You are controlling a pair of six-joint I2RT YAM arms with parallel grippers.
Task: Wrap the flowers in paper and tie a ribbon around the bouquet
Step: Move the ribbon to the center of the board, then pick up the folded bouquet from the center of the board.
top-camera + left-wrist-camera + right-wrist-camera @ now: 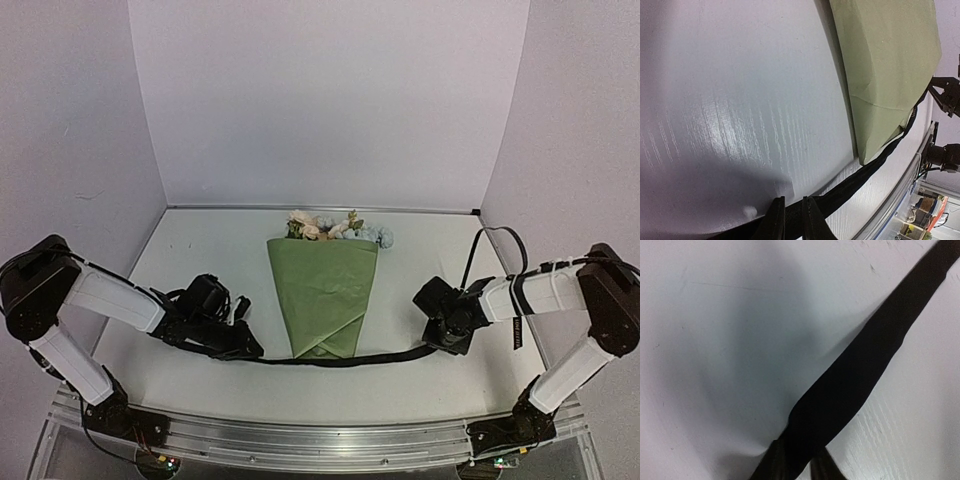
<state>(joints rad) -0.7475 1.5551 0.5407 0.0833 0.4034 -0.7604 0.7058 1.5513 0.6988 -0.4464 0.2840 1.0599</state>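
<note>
White table (200, 390): L pincer (792, 222) & R pincer (797, 465) each pinch ribbon (340, 362) by bouquet (325, 295) tip.

Lab test cell: white-walled booth (330, 100), aluminium rail (300, 440).

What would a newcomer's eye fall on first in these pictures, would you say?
First the bouquet, an olive-green paper cone lying in the middle of the table, with pale flowers at its far, wide end. Next the ribbon, a black line stretched past the cone's near tip, with the left gripper pinching it on one side of the tip and the right gripper on the other.
</note>
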